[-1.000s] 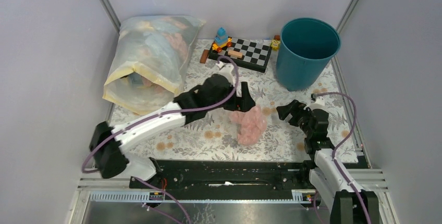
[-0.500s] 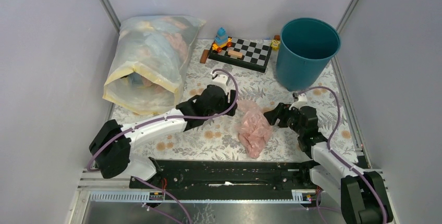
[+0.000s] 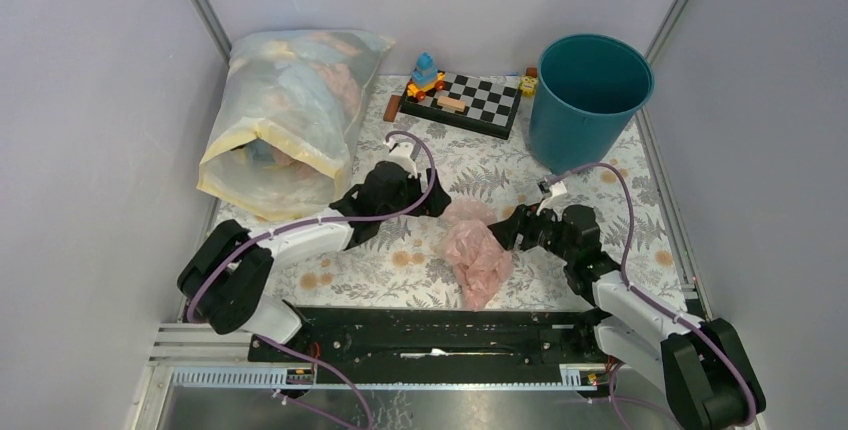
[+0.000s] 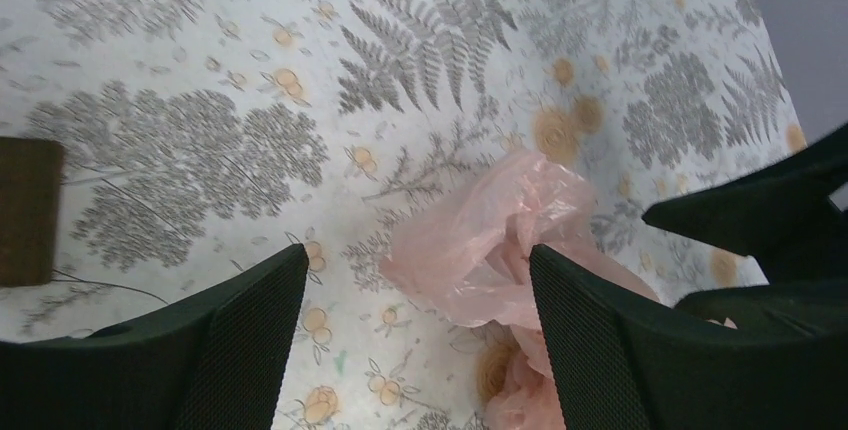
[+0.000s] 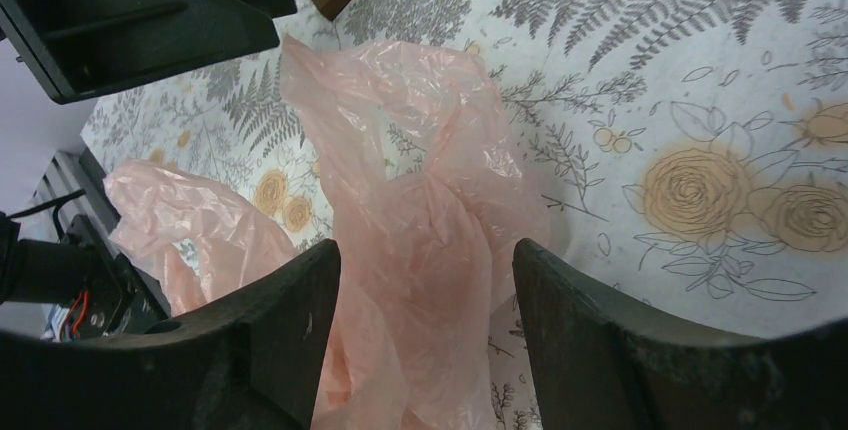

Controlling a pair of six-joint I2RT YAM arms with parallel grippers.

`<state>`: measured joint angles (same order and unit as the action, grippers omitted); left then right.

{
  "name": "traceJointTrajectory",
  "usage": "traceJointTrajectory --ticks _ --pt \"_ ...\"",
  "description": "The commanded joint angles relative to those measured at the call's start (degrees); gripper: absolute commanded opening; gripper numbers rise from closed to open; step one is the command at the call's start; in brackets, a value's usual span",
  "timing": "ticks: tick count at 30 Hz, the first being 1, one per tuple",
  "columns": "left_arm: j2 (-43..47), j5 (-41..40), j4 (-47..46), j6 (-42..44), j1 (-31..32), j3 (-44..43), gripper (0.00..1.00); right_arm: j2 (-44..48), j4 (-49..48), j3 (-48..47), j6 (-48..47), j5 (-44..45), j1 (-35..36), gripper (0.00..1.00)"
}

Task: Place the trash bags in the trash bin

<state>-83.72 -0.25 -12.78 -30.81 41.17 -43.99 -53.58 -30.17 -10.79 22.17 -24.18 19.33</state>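
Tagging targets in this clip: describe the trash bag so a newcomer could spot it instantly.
Start at the floral tablecloth, mid-front. Between the left gripper and right gripper lies the trash bag: a crumpled, translucent pale-pink film, far smaller and flatter than the stuffed milky-yellow sack at back left.

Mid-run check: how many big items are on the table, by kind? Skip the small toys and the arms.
Thin pale-pink plastic bag, crumpled on the cloth: 1
Large milky-yellow plastic sack: 1
Round teal-blue plastic bin: 1
Black-and-white checkered board: 1
Total: 4
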Motion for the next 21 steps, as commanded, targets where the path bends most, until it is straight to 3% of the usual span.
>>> traceJointTrajectory --ticks 1,7,10,13,14,18,21 --pt "-2.06 5.63 -7.06 -1.51 -0.56 0.22 0.83 -1.74 -2.59 -2.69 -2.16 -1.39 1.65 0.7" --pt "-8.15 7.17 -3.88 -2.64 -0.93 -3.19 0.71 -2.4 -2.12 -2.99 -2.54 -0.68 2.28 0.71" --pt "-11.12 9.42 -3.03 -2.99 -1.07 -4.34 0.59 -2.17 -1.31 -3.29 -2.66 -0.09 2.32 0.71" --pt "-13.54 11.3 -1.07 -3.22 -1.26 -6.46 0.09 -1.08 0.22 -3.19 -2.55 2.57 2.44 0.8" --pt "-13.34 9.9 -0.29 -3.16 -1.34 -6.57 0.0 -0.56 0.95 -3.14 -2.4 4.16 2.46 0.82" --pt "-6.17 -0.67 -1.32 -3.28 -1.61 -1.08 0.0 1.56 5.78 -4.24 -0.95 12.47 2.43 0.92" --pt "1.94 -9.96 -3.74 -3.56 -1.62 4.7 0.0 2.57 14.8 -9.04 4.67 17.59 2.31 0.94"
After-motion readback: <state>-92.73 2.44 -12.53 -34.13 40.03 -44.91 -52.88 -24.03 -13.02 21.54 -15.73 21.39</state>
